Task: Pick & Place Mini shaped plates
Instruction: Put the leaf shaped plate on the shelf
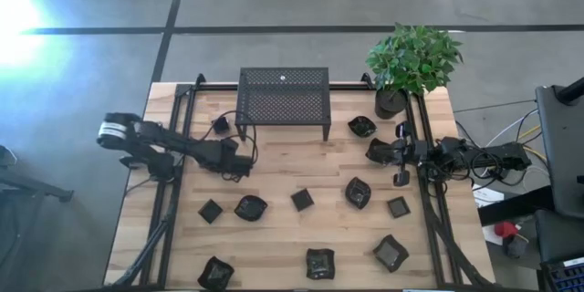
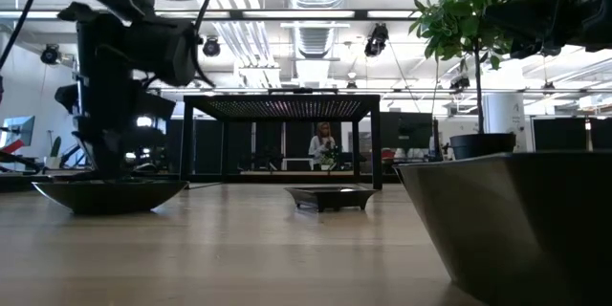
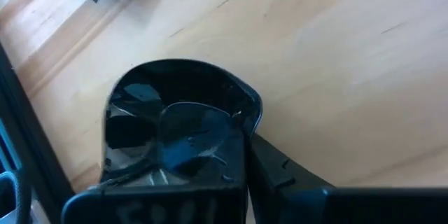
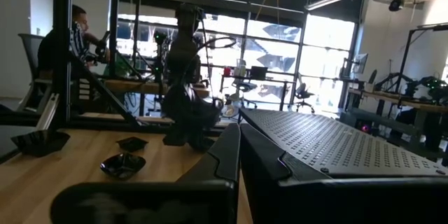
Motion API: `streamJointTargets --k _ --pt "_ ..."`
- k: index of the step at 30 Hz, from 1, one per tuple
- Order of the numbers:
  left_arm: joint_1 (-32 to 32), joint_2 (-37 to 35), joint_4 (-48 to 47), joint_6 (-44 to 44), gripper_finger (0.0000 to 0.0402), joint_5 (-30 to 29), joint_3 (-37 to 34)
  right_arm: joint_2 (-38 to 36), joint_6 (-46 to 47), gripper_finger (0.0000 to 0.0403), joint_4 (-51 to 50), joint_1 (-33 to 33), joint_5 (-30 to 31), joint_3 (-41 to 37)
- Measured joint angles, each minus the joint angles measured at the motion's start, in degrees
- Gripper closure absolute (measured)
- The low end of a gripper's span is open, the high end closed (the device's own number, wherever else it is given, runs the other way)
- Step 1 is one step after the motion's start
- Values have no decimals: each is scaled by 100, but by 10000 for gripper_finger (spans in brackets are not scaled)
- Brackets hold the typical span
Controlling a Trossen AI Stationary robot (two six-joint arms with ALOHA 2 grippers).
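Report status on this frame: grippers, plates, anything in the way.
Left gripper shut on a small plate at table level. Right gripper shut, waiting by the plant pot. Rack just behind.

High camera looks straight down on the worktop (image 1: 274, 160). Low camera sits level at its surface. Both show the perforated rack (image 1: 283, 94). Left wrist camera views close; right one looks out across the room.

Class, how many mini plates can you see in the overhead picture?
About 12 plates: one in the left gripper, one at the right gripper, one left of the rack, one by the pot, five mid-table, three along the front edge. Arms may hide others.
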Motion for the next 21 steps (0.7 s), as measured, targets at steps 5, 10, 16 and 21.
streamJointTargets --k 5,10,16,21 --pt "-4 -158 -442 6 401 43 460 -2 -7 394 0 1 0 0" --pt "-15 -177 -999 248 401 58 1162 0 -249 394 5 0 0 0" --pt "-31 -188 -1675 489 401 46 2032 0 -227 394 3 0 0 0" --pt "-48 -188 -2558 468 401 45 2729 0 51 394 -20 0 0 0"
